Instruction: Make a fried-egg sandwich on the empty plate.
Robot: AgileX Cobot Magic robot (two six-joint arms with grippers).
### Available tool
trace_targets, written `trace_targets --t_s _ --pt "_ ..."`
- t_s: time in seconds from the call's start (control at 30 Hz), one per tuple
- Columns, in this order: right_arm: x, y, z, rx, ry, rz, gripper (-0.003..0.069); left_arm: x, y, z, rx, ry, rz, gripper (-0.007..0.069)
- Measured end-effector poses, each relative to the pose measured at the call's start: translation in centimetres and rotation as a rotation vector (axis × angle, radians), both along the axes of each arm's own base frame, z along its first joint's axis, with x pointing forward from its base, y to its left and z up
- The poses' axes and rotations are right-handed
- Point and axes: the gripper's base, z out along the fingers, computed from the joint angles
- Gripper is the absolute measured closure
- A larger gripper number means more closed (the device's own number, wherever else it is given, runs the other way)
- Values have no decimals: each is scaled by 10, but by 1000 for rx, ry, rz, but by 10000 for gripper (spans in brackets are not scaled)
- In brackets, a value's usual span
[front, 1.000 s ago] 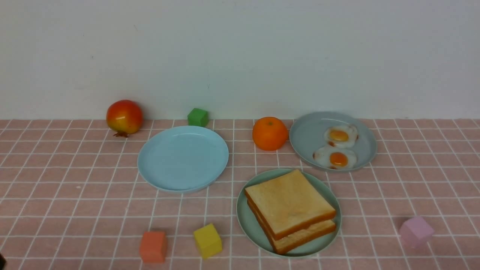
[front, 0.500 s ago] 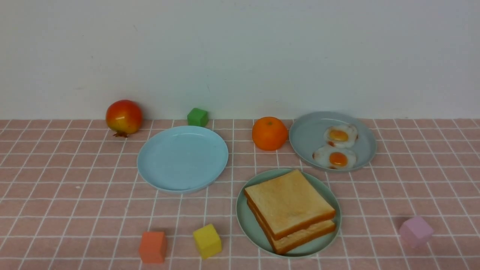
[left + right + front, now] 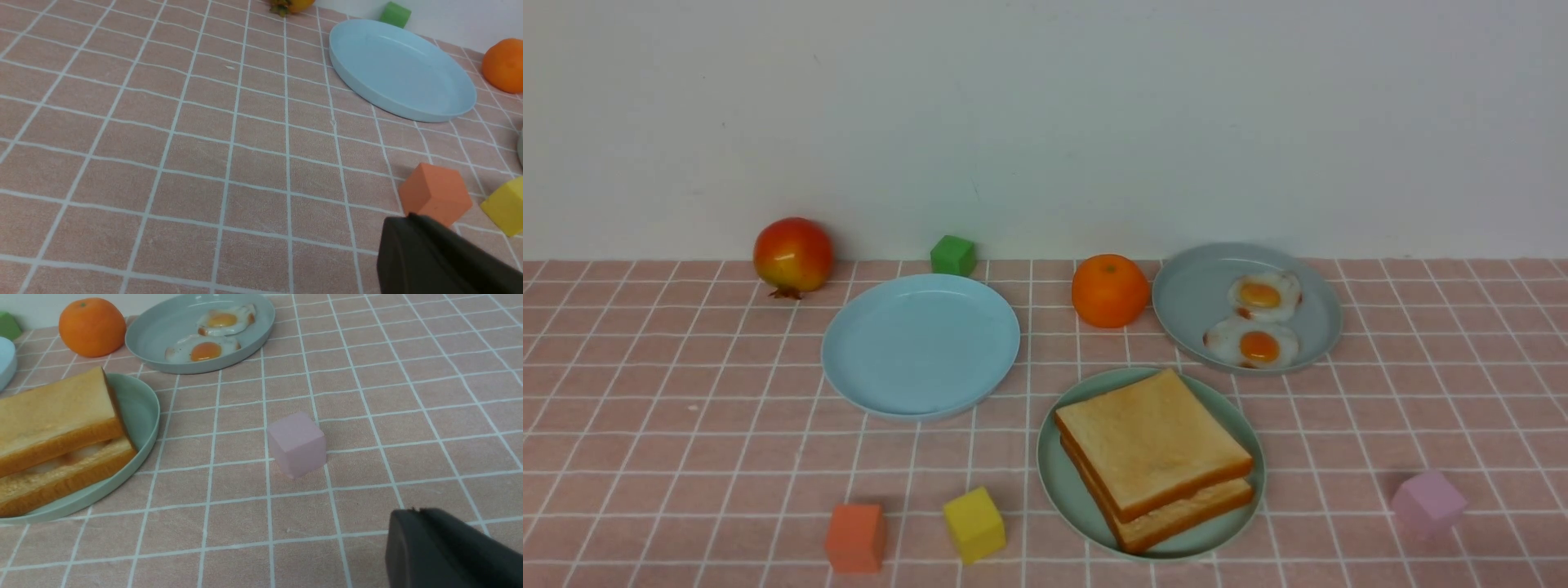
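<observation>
While both arms sit low and out of the front view, the sandwich [image 3: 1153, 457] lies on the mint-green plate [image 3: 1058, 482] near the front of the desk [image 3: 686, 425]: two toast slices stacked, with something pale showing between them in the right wrist view. Behind it, a grey-blue plate [image 3: 1201, 294] holds two fried eggs [image 3: 1254, 327], with an orange [image 3: 1110, 291] just beside it. A light blue plate [image 3: 920, 344] stands apart to the left. Only one dark finger of the left end effector [image 3: 433, 261] and of the right end effector [image 3: 441, 551] shows, so I cannot tell how far either is open; neither visibly holds anything.
</observation>
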Motion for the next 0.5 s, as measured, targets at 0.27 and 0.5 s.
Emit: trace_targets --t_s 0.27,0.5 --pt "0 0 0 -1 0 0 594 0 0 0 0 -1 0 612" --pt "0 0 0 -1 0 0 586 0 0 0 0 0 0 612"
